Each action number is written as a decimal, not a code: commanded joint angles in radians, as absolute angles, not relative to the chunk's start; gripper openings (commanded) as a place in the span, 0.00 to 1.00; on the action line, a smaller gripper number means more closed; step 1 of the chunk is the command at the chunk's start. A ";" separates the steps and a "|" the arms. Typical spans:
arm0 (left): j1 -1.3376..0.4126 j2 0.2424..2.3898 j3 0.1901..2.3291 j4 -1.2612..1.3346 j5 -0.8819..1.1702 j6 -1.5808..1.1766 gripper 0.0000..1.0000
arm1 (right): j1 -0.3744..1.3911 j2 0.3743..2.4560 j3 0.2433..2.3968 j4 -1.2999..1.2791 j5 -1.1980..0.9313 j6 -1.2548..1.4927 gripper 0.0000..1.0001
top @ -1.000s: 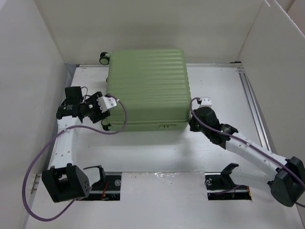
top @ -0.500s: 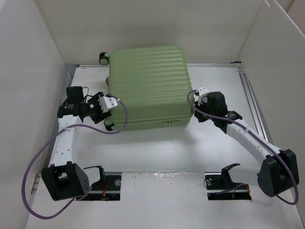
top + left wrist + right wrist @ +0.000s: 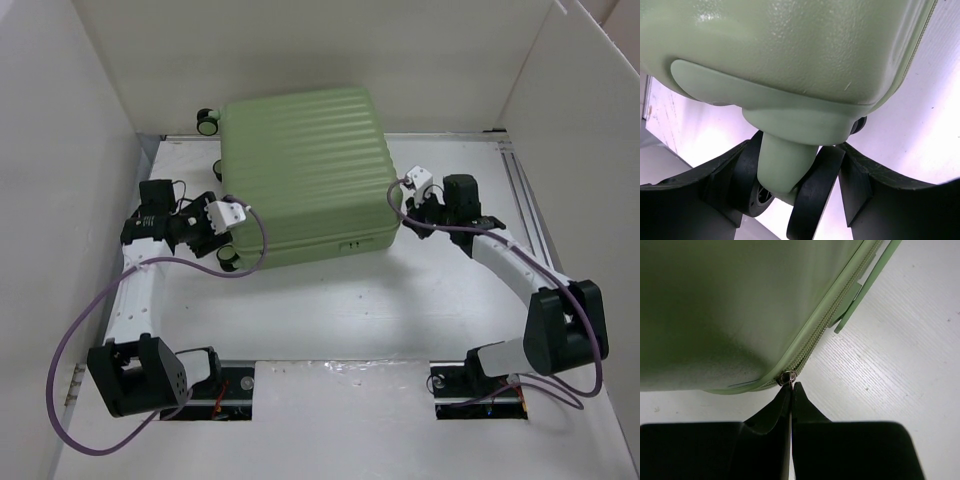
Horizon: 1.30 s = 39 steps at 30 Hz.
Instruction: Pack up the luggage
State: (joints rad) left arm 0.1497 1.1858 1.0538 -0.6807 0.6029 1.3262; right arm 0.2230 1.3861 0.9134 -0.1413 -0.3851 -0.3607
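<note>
The luggage, a light green ribbed hard-shell suitcase, lies shut and flat on the white table, slightly turned. My left gripper is at its near left corner, its fingers closed round a black caster wheel and its green stem; in the left wrist view my left gripper sits just under the shell. My right gripper is at the suitcase's right side. In the right wrist view my right gripper is shut on the metal zipper pull at the rounded corner of the shell.
White walls enclose the table on the left, back and right. A metal rail runs along the right edge. Another caster wheel sticks out at the suitcase's back left. A purple cable loops beside the left arm.
My right gripper has moved back with the suitcase's near right corner, holding the zipper pull. The suitcase has turned and shifted slightly left and back. The left gripper kept its hold.
</note>
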 commanded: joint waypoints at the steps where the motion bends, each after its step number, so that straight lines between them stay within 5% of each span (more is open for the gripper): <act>1: 0.193 1.184 1.127 -0.672 0.540 1.339 0.00 | 0.144 1.336 1.072 0.186 -0.337 -0.469 0.00; 13: 0.193 1.203 1.204 -0.747 0.603 1.348 0.00 | 0.078 1.756 1.414 0.078 -0.469 -0.380 0.00; 18: 0.193 1.203 1.216 -0.741 0.650 1.296 0.00 | 0.181 1.766 1.355 0.145 -0.580 -0.413 0.00; 19: 0.193 1.203 1.216 -0.762 0.670 1.296 0.07 | 0.192 1.746 1.332 0.165 -0.592 -0.413 0.00; 20: 0.193 1.212 1.229 -0.857 0.714 1.386 0.38 | 0.201 1.746 1.312 0.185 -0.603 -0.413 0.00; 23: 0.193 1.212 1.238 -0.981 0.800 1.532 0.76 | 0.213 1.736 1.284 0.209 -0.615 -0.393 0.00; 24: 0.184 1.212 1.259 -1.049 0.811 1.584 1.00 | 0.222 1.736 1.284 0.209 -0.615 -0.393 0.00; 30: 0.157 1.224 1.310 -1.099 0.862 1.597 1.00 | 0.233 1.736 1.263 0.209 -0.592 -0.383 0.00; 33: 0.075 1.224 1.258 -0.740 0.781 1.167 1.00 | 0.233 1.736 1.253 0.209 -0.592 -0.383 0.00; 39: -0.108 1.262 1.151 -0.506 0.485 1.051 1.00 | 0.233 1.736 1.244 0.209 -0.563 -0.373 0.00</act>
State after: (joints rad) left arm -0.0303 1.2339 1.1881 -0.6476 0.6083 1.1946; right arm 0.1585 1.8053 1.2308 0.0528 -0.4839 -0.3439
